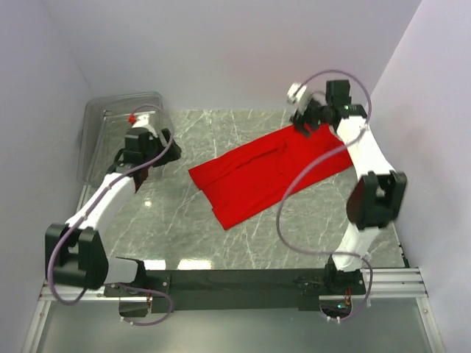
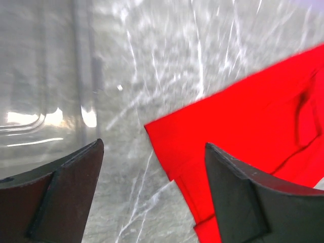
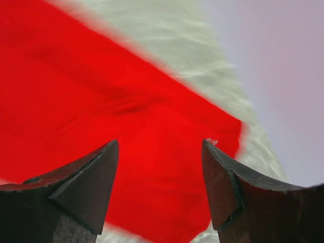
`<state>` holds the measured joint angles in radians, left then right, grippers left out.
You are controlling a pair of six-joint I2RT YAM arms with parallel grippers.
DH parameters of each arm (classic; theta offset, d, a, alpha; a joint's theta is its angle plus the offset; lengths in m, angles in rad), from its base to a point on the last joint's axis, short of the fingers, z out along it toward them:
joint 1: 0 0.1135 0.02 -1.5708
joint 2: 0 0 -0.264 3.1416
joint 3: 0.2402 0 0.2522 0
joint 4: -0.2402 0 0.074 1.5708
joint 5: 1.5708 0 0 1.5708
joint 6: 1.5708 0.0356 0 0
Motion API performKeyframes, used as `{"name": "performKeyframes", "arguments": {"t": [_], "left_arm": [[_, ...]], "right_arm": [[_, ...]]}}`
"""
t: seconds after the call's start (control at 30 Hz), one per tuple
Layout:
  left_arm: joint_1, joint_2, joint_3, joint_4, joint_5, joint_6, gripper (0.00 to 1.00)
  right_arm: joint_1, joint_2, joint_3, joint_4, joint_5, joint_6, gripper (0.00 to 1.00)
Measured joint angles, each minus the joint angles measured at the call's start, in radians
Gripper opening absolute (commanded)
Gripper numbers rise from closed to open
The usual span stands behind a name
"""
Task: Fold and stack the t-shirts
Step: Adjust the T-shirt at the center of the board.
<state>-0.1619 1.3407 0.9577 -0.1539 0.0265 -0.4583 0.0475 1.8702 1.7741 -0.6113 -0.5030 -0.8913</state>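
One bright red t-shirt (image 1: 268,173) lies folded into a long strip on the marble table (image 1: 184,228), running from the middle toward the back right. My left gripper (image 1: 163,149) hovers just left of the shirt's near-left end. It is open, and the left wrist view shows bare marble between its fingers (image 2: 243,192), with the t-shirt's corner (image 2: 223,131) under the right one. My right gripper (image 1: 305,126) hangs over the shirt's far right end. Its jaws are open too, with nothing in them, and the red cloth (image 3: 101,101) lies below.
A clear plastic bin (image 1: 110,121) stands at the back left, close behind the left arm. White walls close in the table on the left, back and right. The right arm's cable (image 1: 294,187) loops over the shirt.
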Motion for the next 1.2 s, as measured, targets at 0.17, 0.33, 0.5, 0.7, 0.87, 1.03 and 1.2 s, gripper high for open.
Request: {"name": "performKeyframes", "arguments": {"t": [0.17, 0.33, 0.5, 0.7, 0.87, 1.03, 1.2], "left_arm": [[0.06, -0.122, -0.072, 0.036, 0.011, -0.008, 0.87], [0.092, -0.225, -0.153, 0.01, 0.03, -0.006, 0.88], [0.114, -0.338, -0.209, -0.024, 0.056, -0.007, 0.87], [0.116, -0.439, -0.257, -0.062, 0.075, -0.01, 0.87], [0.117, -0.513, -0.279, -0.11, 0.082, -0.027, 0.87], [0.117, -0.569, -0.283, -0.152, 0.082, -0.037, 0.88], [0.117, -0.618, -0.286, -0.182, 0.081, -0.045, 0.88]], "right_arm": [[0.189, -0.293, -0.404, -0.161, -0.143, -0.272, 0.73], [0.498, -0.384, -0.731, -0.127, -0.109, -0.272, 0.72], [0.697, -0.391, -0.83, -0.03, -0.012, -0.196, 0.7], [0.844, -0.363, -0.832, 0.147, 0.088, -0.107, 0.69], [0.929, -0.248, -0.81, 0.232, 0.155, -0.058, 0.66], [0.938, -0.171, -0.799, 0.259, 0.2, -0.043, 0.65], [0.947, -0.149, -0.782, 0.28, 0.231, -0.023, 0.61]]}}
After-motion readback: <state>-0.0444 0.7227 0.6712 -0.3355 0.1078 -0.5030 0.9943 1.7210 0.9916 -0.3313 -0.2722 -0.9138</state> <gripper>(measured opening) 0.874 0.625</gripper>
